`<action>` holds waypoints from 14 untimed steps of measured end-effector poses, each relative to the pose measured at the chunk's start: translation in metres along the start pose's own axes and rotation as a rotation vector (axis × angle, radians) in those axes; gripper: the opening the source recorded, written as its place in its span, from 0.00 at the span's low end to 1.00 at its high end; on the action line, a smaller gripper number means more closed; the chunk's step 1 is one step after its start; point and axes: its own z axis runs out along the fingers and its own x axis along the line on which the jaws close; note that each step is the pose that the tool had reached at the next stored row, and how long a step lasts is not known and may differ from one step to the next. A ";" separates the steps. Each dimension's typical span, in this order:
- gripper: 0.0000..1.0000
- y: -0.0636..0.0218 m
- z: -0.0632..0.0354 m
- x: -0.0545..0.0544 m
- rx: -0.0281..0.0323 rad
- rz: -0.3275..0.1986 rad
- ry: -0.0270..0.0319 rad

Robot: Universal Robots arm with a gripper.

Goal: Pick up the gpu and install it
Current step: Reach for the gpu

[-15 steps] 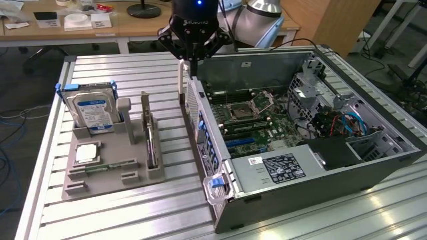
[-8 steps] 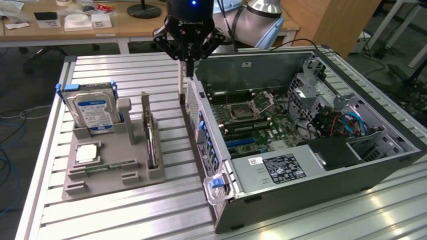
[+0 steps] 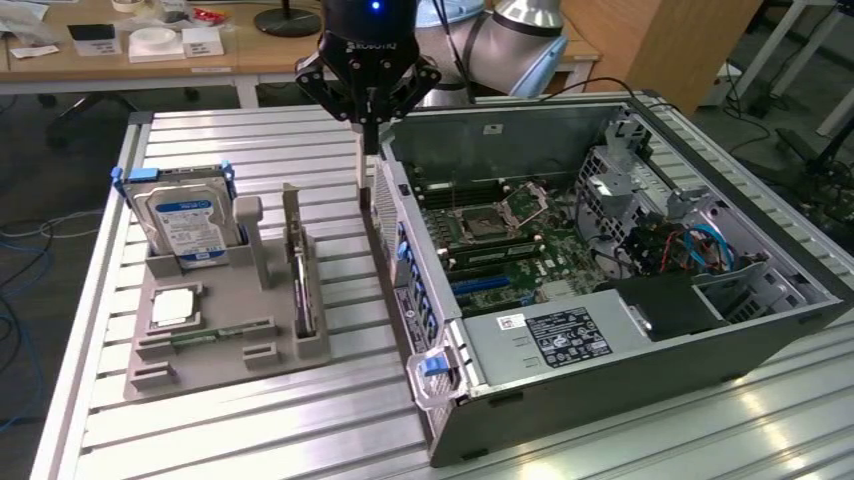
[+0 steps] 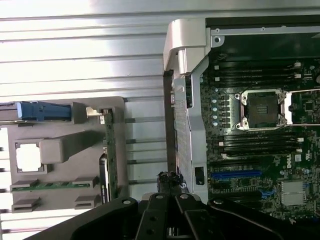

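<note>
The gpu point(image 3: 302, 280) stands on edge in a slot of the grey holder point(image 3: 220, 375), a dark thin card with a grey bracket at its far end. In the wrist view the gpu point(image 4: 108, 150) shows edge-on with a green rim. My gripper point(image 3: 364, 172) hangs over the slatted table between the holder and the rear panel of the open computer case point(image 3: 400, 250), to the exterior view's right of the gpu and apart from it. Its fingers are shut together, and the gripper point(image 4: 170, 177) tips sit beside the case's rear wall point(image 4: 186, 130).
The holder also carries a hard drive point(image 3: 187, 222) with blue rails, a processor chip point(image 3: 174, 308) and a green memory stick point(image 3: 200, 337). Inside the case lie the motherboard point(image 3: 514, 225) and a blue slot point(image 4: 235, 175). Cables and a drive cage fill the case's far side.
</note>
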 end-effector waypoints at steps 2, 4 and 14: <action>0.11 -0.0001 0.0000 0.002 0.0000 0.000 0.0000; 0.11 -0.0003 0.0000 0.005 0.0000 0.000 0.0000; 0.11 -0.0013 -0.0001 0.017 0.0000 0.000 0.0000</action>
